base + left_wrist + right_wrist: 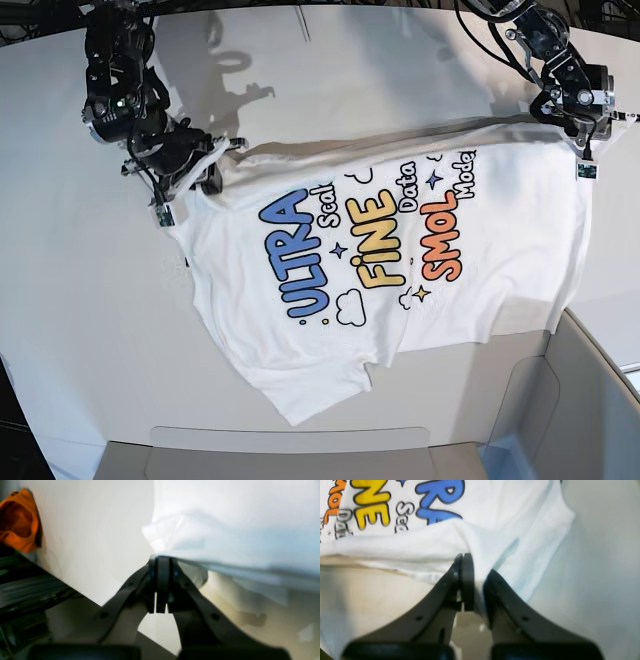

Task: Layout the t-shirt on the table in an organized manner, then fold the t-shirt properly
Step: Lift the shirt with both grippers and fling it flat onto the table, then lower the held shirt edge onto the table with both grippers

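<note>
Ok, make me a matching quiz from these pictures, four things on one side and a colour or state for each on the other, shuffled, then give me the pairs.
Things:
1. ULTRA lettering
2. FINE lettering
3. SMOL lettering
4. left end effector

Colour or state:
A. orange
B. shut on the t-shirt's edge
C. blue
D. yellow

Pairs: 1-C, 2-D, 3-A, 4-B

The t-shirt hangs stretched over the table, print facing the base camera, and the right end effector pinches its other end.
</note>
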You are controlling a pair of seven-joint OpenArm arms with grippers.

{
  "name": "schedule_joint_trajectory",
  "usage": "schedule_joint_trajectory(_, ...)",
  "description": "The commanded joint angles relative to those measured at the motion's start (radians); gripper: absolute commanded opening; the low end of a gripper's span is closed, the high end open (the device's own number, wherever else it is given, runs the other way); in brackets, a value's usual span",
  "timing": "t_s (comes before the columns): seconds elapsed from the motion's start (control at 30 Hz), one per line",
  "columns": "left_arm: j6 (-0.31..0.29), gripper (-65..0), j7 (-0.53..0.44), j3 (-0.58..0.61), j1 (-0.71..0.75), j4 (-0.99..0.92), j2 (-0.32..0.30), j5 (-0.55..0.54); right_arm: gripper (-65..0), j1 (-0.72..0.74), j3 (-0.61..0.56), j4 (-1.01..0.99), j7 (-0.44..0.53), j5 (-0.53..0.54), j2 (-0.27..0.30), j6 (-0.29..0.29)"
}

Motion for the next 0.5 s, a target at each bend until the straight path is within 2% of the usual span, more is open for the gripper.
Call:
schedule_joint_trajectory(0.0, 0.006, -65.0, -0.007, -0.028, 0.013, 0.020, 0.002, 0.009, -65.0, -0.024, 0.006, 0.024, 0.051, 0.008, 0.008, 0.000)
schedule_joint_trajectory(0.13, 0.006, -65.0, -0.015, -0.106, 0.027, 0.020, 0.010, 0.012, -65.0, -0.143, 0.006, 0.024, 0.145, 0.008, 0.008, 0.000)
schedule_joint_trajectory(0.33, 0.006, -65.0, -0.015, -0.195, 0.069, 0.020, 0.010, 0.012, -65.0, -0.358, 0.006, 0.024, 0.417, 0.008, 0.009, 0.000)
schedule_joint_trajectory(0.47, 0.006, -65.0, -0.018, -0.198, 0.093, 0.020, 0.010, 0.011, -65.0, -0.472, 0.006, 0.024, 0.544, 0.008, 0.009, 0.000)
